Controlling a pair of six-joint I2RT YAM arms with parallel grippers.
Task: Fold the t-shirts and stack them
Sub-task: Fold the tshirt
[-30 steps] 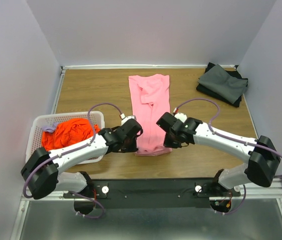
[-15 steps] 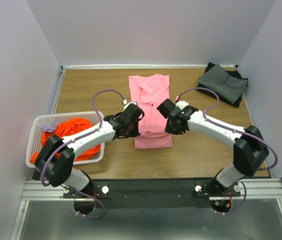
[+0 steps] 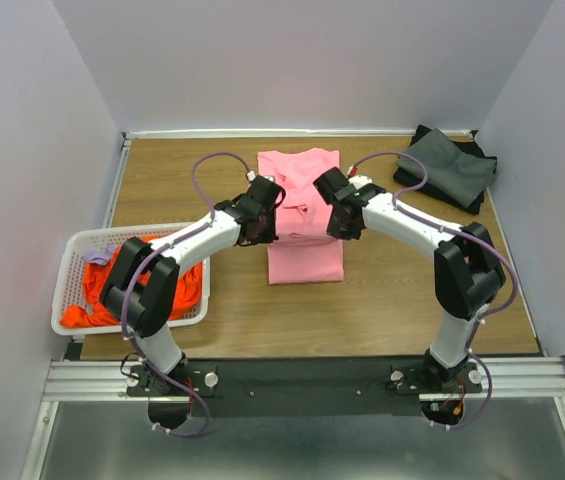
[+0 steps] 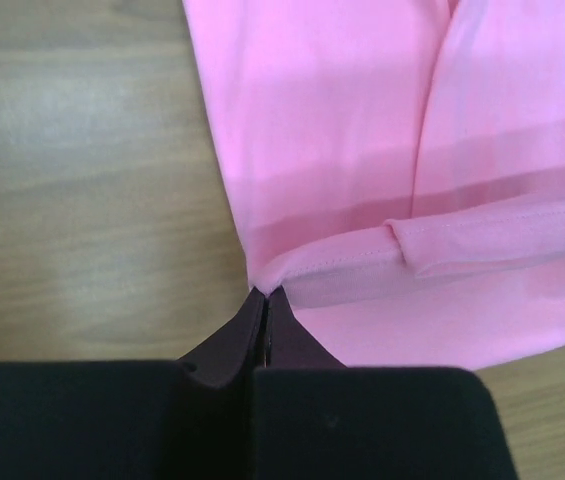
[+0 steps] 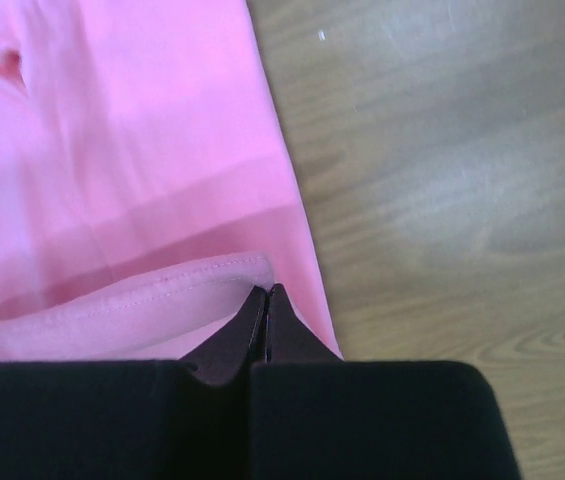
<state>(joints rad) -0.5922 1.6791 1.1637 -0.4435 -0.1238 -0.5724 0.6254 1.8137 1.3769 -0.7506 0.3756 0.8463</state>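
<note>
Now both hands pinching pink shirt [image 3: 305, 262] hem [image 4: 462, 240]: left hand [image 4: 265, 298] clamping left corner, right hand [image 5: 266, 294] right corner. Shirt lying mid table [image 3: 162, 185], long axis running near-far; collar lying beyond both hands, equally near.

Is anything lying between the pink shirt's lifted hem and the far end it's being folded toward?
Nothing visible. The far half of the pink shirt lies bare; the grey shirts sit off to the right, the basket to the left.
</note>
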